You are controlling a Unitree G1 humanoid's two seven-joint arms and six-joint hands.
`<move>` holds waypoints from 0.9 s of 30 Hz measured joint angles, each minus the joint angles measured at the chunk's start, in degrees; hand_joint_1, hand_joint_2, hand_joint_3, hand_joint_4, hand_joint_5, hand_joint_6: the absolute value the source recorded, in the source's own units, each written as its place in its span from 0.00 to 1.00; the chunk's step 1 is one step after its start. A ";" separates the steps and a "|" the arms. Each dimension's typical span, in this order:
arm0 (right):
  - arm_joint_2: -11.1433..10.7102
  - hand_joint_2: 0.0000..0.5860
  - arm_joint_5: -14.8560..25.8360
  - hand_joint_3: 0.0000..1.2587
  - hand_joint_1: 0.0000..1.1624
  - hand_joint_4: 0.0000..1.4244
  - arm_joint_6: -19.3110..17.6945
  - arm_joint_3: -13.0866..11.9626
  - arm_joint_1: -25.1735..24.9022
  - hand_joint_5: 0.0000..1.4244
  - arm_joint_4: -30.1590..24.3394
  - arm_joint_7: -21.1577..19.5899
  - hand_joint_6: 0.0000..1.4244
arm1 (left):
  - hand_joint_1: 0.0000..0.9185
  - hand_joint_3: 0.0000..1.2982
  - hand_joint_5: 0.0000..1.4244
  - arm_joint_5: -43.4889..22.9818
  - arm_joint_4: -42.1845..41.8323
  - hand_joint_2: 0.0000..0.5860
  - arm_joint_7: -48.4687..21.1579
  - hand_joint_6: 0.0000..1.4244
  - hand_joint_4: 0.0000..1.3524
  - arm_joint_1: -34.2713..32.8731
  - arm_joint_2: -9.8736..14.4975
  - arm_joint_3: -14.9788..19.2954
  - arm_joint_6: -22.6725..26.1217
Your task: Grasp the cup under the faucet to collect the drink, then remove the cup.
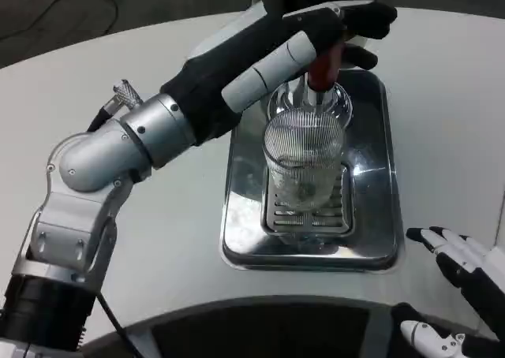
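Observation:
A clear ribbed cup stands upright on the slotted grate of a steel drip tray, right under the faucet spout. A little liquid seems to lie at the cup's bottom. My left hand reaches across from the left, above the cup, and its fingers and thumb are still open about the red faucet handle. It does not touch the cup. My right hand hovers well above the right front of the table with its fingers apart and nothing in it, well to the right of the tray.
The silver left forearm slants across the left half of the white round table. The table's front edge curves just below the tray. A black cable lies on the floor at the back left.

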 measured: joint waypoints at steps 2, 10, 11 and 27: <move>0.00 0.69 0.11 0.01 0.23 0.00 0.13 0.00 -0.18 0.00 0.00 -0.02 0.00 | 0.00 0.16 0.17 0.64 0.91 0.10 0.01 0.07 0.10 -0.04 0.06 -0.24 -1.87; 0.24 0.69 1.08 0.00 0.23 0.00 0.41 -0.03 0.20 0.00 0.00 -1.02 0.00 | 0.00 0.14 0.14 3.98 3.55 0.09 0.10 0.05 0.07 -0.83 0.18 -0.68 -6.84; 0.23 0.69 1.25 0.00 0.23 0.00 0.41 -0.09 0.26 0.00 0.00 -1.16 0.00 | 0.00 0.14 0.14 4.58 4.04 0.09 0.11 0.05 0.07 -1.01 0.32 -0.91 -7.88; 0.22 0.70 2.25 0.00 0.23 0.00 1.78 -0.21 -1.17 0.00 0.38 -1.58 0.00 | 0.00 0.14 0.09 8.87 7.94 0.08 0.89 0.04 0.04 -3.04 2.13 -3.60 -15.61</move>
